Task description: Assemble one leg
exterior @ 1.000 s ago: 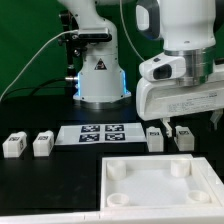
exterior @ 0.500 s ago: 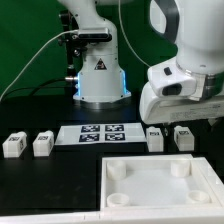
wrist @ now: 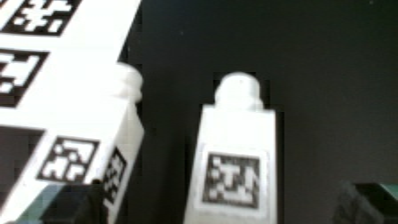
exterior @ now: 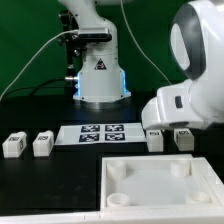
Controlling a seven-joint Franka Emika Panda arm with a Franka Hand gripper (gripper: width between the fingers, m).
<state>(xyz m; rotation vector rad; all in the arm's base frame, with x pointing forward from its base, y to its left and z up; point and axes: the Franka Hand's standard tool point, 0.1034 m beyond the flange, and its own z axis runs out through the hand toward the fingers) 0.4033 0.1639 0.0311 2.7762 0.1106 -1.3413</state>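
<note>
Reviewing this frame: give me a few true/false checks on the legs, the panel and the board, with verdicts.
1. Two legs sit at the exterior view's left of the marker board, and two at its right. True.
2. The panel lies nearer the exterior camera than the marker board. True.
3. One leg is seated in a panel socket. False: the visible sockets are empty.
4. A leg lies on the marker board. False: it carries only tags.

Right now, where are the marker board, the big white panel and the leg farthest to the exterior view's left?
marker board (exterior: 100, 133): exterior view, on its tagged middle.
white panel (exterior: 150, 183): exterior view, on its bare flat centre.
leg farthest left (exterior: 14, 146): exterior view, on its front face.
</note>
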